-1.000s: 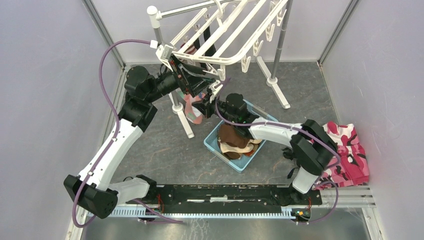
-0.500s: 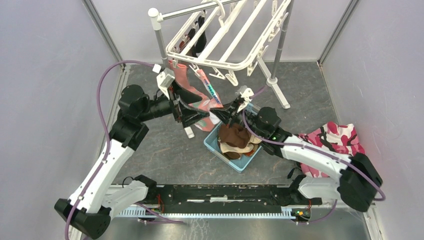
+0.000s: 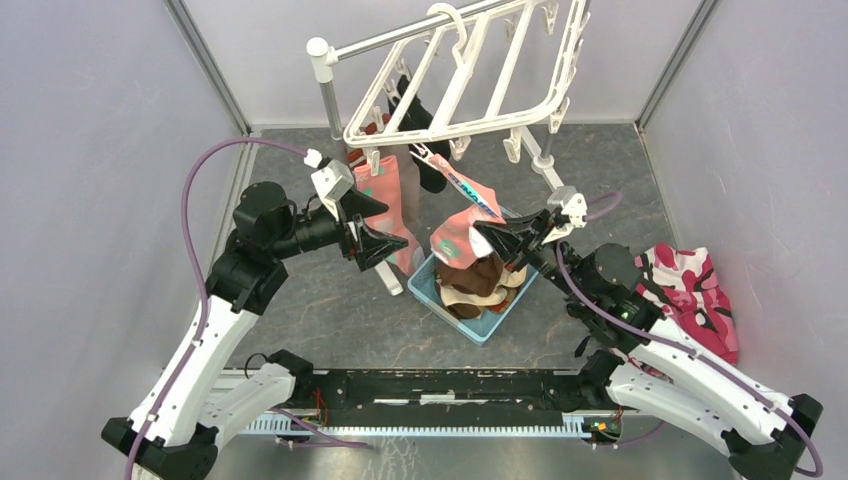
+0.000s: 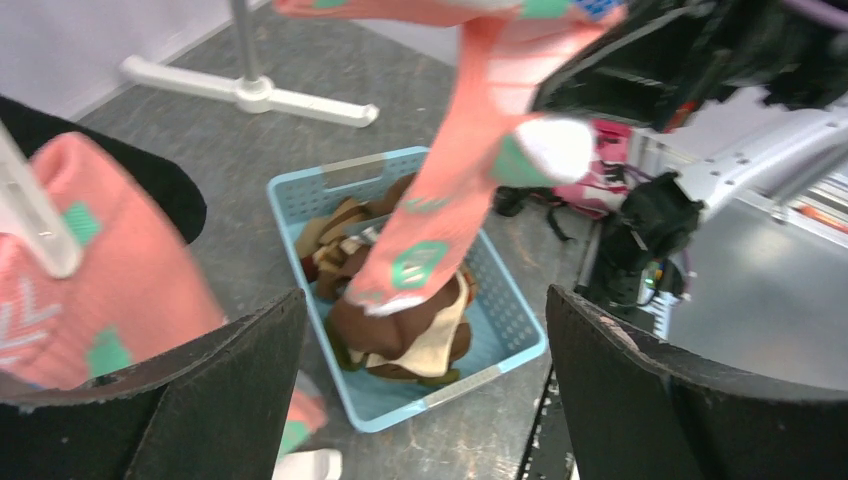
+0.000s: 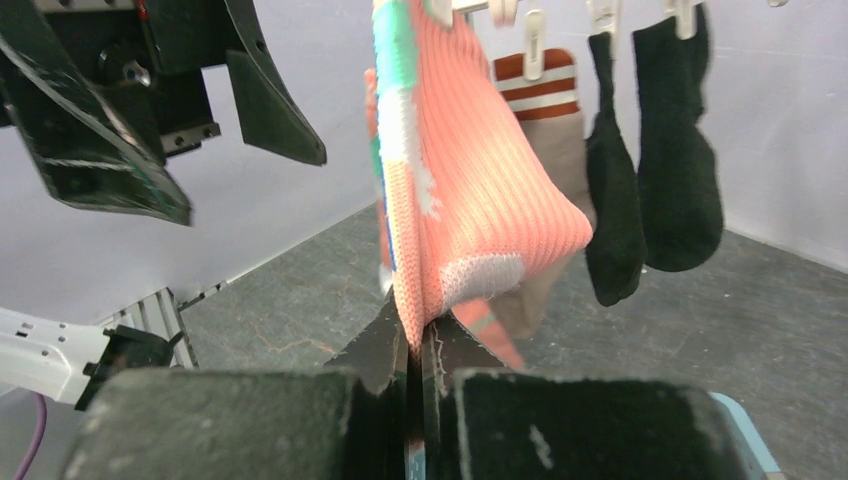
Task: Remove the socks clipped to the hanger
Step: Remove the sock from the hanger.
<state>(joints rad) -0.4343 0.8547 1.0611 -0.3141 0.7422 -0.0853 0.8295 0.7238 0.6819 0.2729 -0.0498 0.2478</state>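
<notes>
Two arms reach in from the near edge toward the grey pole stand, from whose top bar the white hanger hangs tilted, small clips dangling along its rim. Right of the arms, a pink-white-dark camouflage cloth heap lies on the grey surface against the wall. Between the arms sits the light blue basket, holding brown and cream socks. Clipped to the hanger are two black socks, a red-white banded sock, and a coral sock hanging at the left corner near the pole. Another coral sock with green patches stretches from the hanger's near rim down to the right gripper, whose jaws are pinched tight on its heel above the basket. The left gripper hovers just beside the hanging coral sock, fingers spread wide with nothing between them.
</notes>
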